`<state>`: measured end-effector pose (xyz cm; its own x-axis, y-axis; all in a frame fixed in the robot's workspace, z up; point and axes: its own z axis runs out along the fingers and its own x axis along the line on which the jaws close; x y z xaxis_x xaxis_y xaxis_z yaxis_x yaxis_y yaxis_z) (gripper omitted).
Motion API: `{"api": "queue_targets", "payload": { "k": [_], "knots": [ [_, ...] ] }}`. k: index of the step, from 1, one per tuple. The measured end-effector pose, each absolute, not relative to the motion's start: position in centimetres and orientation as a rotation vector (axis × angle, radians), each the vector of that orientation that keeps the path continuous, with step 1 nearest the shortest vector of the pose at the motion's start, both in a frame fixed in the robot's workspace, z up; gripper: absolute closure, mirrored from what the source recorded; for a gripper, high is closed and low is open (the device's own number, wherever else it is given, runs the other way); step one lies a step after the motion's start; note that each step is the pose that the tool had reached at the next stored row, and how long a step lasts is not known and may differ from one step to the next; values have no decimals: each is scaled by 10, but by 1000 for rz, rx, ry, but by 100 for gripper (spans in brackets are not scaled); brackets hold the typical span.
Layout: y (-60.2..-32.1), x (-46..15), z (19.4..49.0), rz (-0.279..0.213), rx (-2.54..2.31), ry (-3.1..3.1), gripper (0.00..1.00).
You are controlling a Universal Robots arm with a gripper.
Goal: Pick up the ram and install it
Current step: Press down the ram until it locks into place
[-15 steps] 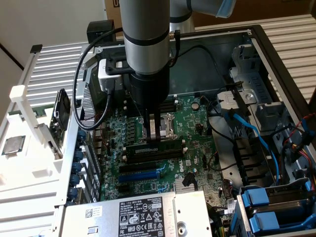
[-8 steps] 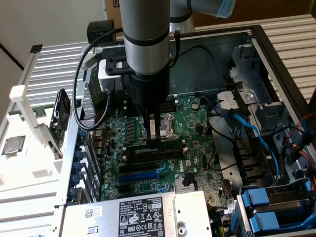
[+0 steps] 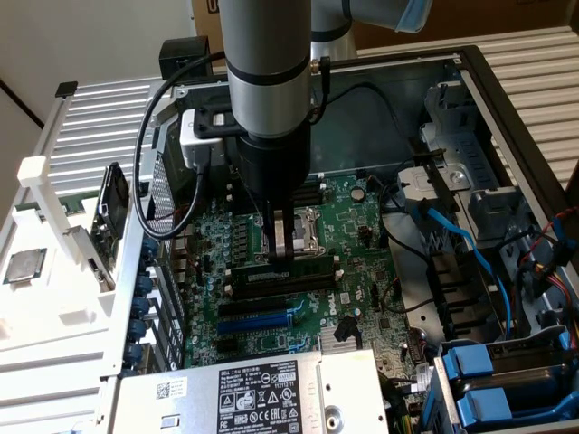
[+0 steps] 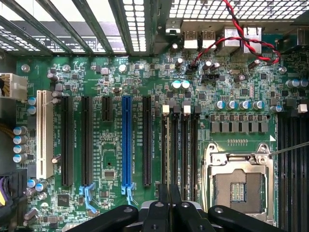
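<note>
Black gripper (image 4: pixel 169 205) linkage sits nearest the wrist camera, jaws drawn close together, clamped edge-on over the ram (image 4: pixel 169 159), a thin stick standing among the black memory slots (image 4: pixel 186 145). Exterior view: gripper (image 3: pixel 281 256) points straight down inside the open computer case (image 3: pixel 507 99), the ram (image 3: pixel 280 278) lying in a slot just beside the empty CPU socket (image 3: pixel 303 231) on the green motherboard (image 3: pixel 362 244). Blue expansion slot (image 4: pixel 126 140) lies well apart.
</note>
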<state>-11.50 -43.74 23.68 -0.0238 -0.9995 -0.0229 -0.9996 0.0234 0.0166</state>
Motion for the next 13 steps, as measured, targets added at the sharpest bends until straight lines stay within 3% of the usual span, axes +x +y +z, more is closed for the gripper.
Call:
{"api": "queue_targets", "payload": {
  "k": [13],
  "knots": [
    [-437,-115,235,44,-2189,2246,88]
  ]
}}
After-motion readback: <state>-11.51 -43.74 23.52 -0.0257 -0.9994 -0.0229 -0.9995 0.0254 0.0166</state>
